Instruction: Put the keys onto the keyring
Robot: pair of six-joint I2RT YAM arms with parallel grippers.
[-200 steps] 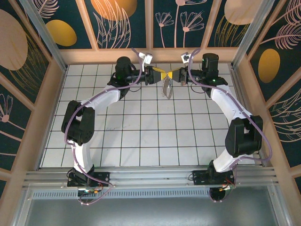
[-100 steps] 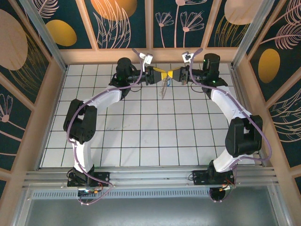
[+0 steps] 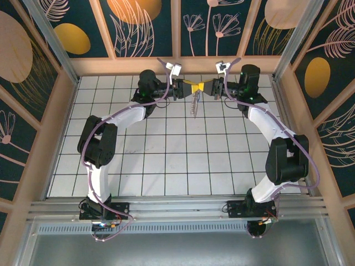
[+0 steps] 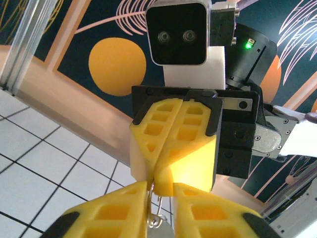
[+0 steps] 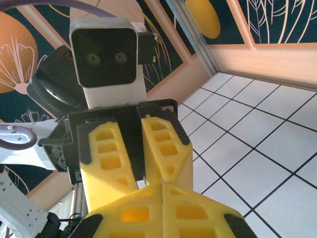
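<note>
Hanging above the far tabletop [image 3: 166, 160], the keyring [image 3: 195, 103] dangles from the right fingers [image 4: 190, 148], pressed together; the left fingers [image 4: 119, 210] stand narrow around its ring [image 4: 154, 213]. Threading seems underway; whether the key is on, I cannot tell.

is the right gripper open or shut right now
Shut. In the left wrist view the right gripper has its yellow fingers pressed together with no gap, and the thin metal ring of the keyring hangs from their tips.
</note>
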